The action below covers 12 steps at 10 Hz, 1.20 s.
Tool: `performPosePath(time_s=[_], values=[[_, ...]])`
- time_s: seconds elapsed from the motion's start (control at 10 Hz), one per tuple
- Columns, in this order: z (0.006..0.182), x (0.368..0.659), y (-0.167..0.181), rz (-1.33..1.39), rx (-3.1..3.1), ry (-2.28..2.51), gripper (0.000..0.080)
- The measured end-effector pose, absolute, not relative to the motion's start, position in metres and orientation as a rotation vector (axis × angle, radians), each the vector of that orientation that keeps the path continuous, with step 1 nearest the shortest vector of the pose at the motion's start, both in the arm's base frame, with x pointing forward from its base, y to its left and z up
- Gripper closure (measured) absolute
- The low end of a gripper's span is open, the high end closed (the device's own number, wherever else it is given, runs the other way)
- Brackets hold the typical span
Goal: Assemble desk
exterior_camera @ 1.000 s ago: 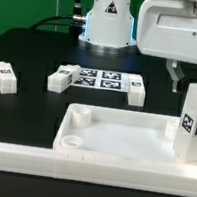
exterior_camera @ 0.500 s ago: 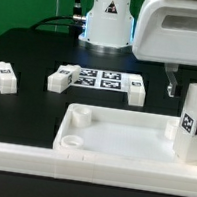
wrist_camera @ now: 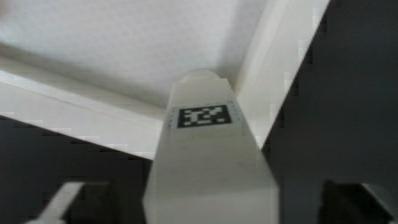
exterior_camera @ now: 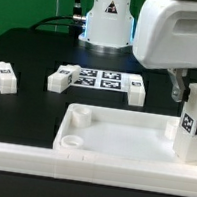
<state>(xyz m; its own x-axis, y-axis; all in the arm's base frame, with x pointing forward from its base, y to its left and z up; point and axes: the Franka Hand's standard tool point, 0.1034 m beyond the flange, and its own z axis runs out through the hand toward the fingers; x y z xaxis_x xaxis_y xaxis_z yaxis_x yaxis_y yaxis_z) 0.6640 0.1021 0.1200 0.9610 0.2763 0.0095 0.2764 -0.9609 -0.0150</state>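
The white tray-like desk tabletop (exterior_camera: 111,139) lies at the front with a round socket at its near corner on the exterior view's left. One white tagged leg (exterior_camera: 193,124) stands upright at its corner on the exterior view's right. My gripper (exterior_camera: 188,96) hangs over the leg's top, with one finger (exterior_camera: 175,89) showing beside it. In the wrist view the leg (wrist_camera: 214,150) runs between my fingers (wrist_camera: 68,200), with a dark gap on each side. The gripper (wrist_camera: 214,205) is open around the leg without touching it. The tabletop (wrist_camera: 107,40) lies beyond.
The marker board (exterior_camera: 97,79) lies mid-table with a loose leg at each end (exterior_camera: 60,77) (exterior_camera: 135,89). Another loose leg (exterior_camera: 6,75) lies toward the exterior view's left. The robot base (exterior_camera: 107,17) stands at the back. A white bar (exterior_camera: 18,158) runs along the front.
My gripper has turned above the upright leg, its finger still beside the leg's top. The leg and the other parts have not moved.
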Motion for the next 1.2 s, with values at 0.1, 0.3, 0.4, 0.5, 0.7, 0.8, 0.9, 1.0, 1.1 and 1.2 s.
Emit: performPosePath(time_s=[0.1,0.3,0.4,0.5,0.7,0.8,0.9,1.0,1.1,1.2], values=[[0.1200,0.6640,0.1020,-0.011,-3.095,-0.436,0.0262],[0.1200,0.6641,0.1016,-0.011,-3.095,-0.436,0.0511],[0.1200,0.6641,0.1017,-0.011,-3.096,-0.423,0.0511],[0.1199,0.6641,0.1017,-0.011,-3.098,-0.408,0.0511],[0.1196,0.6633,0.0995,-0.029,-3.098,-0.182,0.0511],[0.1193,0.6619,0.0984,-0.041,-3.092,-0.007,0.0511],[0.1191,0.6616,0.0970,-0.052,-3.073,0.181,0.0511],[0.1188,0.6620,0.0957,-0.060,-3.049,0.332,0.0511],[0.1185,0.6624,0.0955,-0.069,-3.026,0.480,0.0511],[0.1185,0.6627,0.0952,-0.066,-2.995,0.640,0.0511]])
